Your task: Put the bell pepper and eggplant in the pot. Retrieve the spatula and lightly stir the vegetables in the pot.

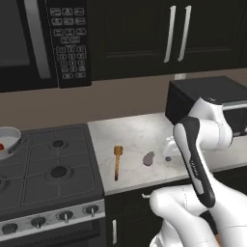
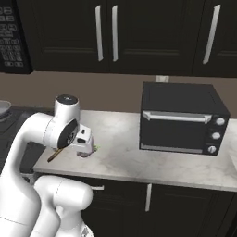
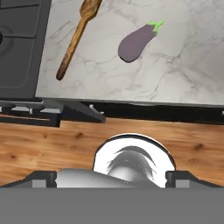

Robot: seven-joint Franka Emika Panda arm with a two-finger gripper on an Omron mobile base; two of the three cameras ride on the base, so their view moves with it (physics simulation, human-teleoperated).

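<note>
Spatula (image 1: 117, 161) lengthwise, blade seemingly toward wall

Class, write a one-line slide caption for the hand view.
Looking down from the hand: an eggplant and a wooden spatula lie apart on the marble counter beside the stove.

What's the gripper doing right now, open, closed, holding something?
Gripper: it hangs over the counter near the eggplant, apparently empty; it is open.
</note>
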